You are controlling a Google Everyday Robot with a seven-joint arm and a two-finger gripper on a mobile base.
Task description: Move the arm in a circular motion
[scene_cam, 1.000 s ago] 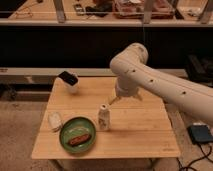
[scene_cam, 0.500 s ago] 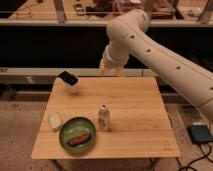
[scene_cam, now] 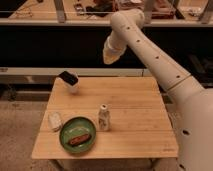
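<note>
The large cream-white arm (scene_cam: 150, 55) with small dark dots reaches from the lower right up to a bend near the top centre, then angles down and left. Its gripper (scene_cam: 111, 54) hangs in the air above the back edge of the wooden table (scene_cam: 130, 100), in front of the dark shelf. It is well above everything on the table and touches nothing.
On the table stand a small white bottle (scene_cam: 103, 118), a green plate (scene_cam: 78, 133) with a brown piece of food, a white object (scene_cam: 54, 120) at the left edge, and a black-and-white object (scene_cam: 69, 80) at the back left. Shelving with clutter runs behind.
The gripper has risen a little, from well above the table's middle to high above its back edge, swinging left. The table's objects have not moved.
</note>
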